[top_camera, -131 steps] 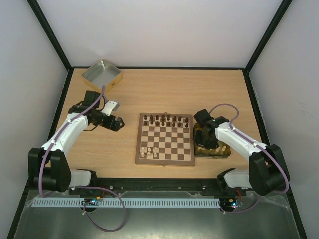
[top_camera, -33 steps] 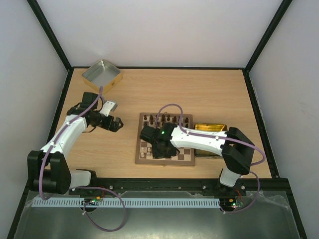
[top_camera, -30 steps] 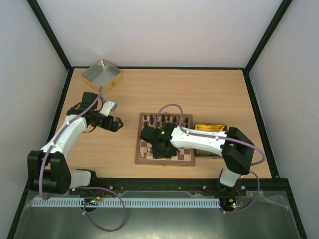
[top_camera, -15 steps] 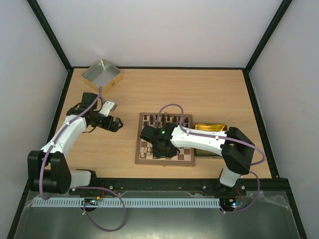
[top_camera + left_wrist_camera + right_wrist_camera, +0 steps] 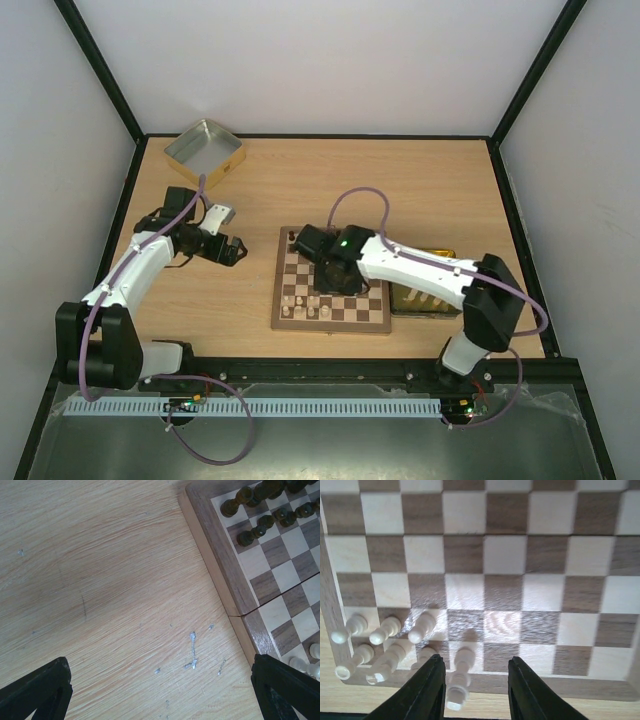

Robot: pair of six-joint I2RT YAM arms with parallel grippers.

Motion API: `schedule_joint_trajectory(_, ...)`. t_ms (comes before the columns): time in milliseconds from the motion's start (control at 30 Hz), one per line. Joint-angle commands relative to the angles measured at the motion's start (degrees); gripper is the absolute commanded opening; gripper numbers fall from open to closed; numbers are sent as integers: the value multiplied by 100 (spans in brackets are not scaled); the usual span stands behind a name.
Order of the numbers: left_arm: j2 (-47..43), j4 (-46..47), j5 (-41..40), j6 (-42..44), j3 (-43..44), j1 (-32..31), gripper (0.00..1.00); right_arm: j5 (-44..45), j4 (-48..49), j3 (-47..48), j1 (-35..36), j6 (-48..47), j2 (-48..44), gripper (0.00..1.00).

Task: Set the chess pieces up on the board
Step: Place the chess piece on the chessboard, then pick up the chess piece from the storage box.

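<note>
The board (image 5: 279,290) lies mid-table, also in the left wrist view (image 5: 220,565) and the right wrist view (image 5: 505,555). Dark chess pieces (image 5: 300,239) line its far rows, partly hidden by my right arm; they show in the left wrist view (image 5: 260,510). Cream chess pieces (image 5: 302,304) cluster at the near left corner (image 5: 390,645). My right gripper (image 5: 335,277) hangs above the board, open and empty (image 5: 476,661); a cream piece (image 5: 464,661) stands free on the near row just inside its left finger. My left gripper (image 5: 232,250) is open and empty over bare table (image 5: 160,690), left of the board.
A shallow metal tin tray (image 5: 205,150) sits at the back left corner. A gold tin (image 5: 428,298) lies against the board's right edge, partly under my right arm. Black frame rails edge the table.
My right gripper has risen from the board's near side and drawn back toward the board's middle, leaving a cream piece standing on the near row. The left arm has not moved.
</note>
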Motion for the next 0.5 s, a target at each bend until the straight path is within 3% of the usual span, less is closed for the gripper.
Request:
schedule_joint_trajectory(0, 19, -17, 109, 78, -64, 43, 98, 529, -642, -141, -425, -78, -655, 33)
schedule_joint_trajectory(233, 40, 6, 110, 77, -85, 43, 98, 607, -726, -1708, -1691, -260, -2075, 33)
schedule_joint_trajectory(467, 119, -11, 110, 79, -63, 43, 98, 467, -444, -2382, -2622, -718, -2432, 35)
